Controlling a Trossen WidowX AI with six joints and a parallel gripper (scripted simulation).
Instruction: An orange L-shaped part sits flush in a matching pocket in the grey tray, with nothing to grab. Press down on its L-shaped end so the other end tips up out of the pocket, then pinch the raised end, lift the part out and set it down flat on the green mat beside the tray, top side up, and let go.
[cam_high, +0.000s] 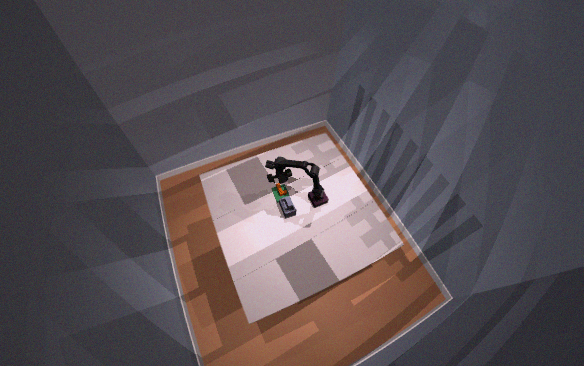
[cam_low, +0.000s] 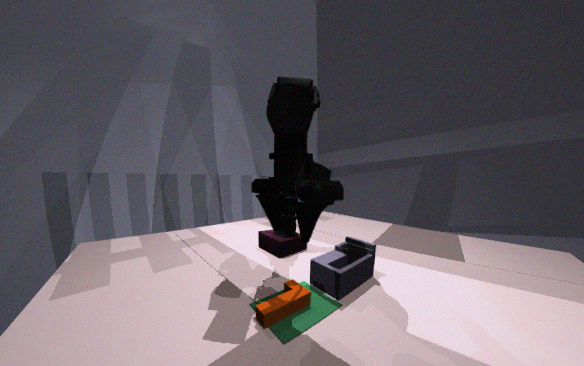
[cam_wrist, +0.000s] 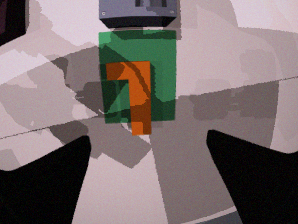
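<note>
The orange L-shaped part (cam_high: 281, 190) (cam_low: 284, 306) (cam_wrist: 140, 95) lies flat on the green mat (cam_low: 322, 304) (cam_wrist: 112, 42). Its L-shaped end is toward the grey tray (cam_high: 288, 209) (cam_low: 325, 281) (cam_wrist: 117, 10), and its straight end reaches a little past the mat's far edge. Which face is up is hard to tell for certain. The tray's pocket is empty in the exterior view. My gripper (cam_low: 296, 239) (cam_wrist: 149, 140) is wide open and empty, raised clear above the part. In the wrist view its fingers stand on either side, beyond the straight end, touching nothing.
The tray stands right beside the mat. The arm's dark base (cam_high: 318, 199) (cam_low: 280, 244) is on the pale table top behind the mat in the exterior view. Shadows of the arm fall across the mat and the part.
</note>
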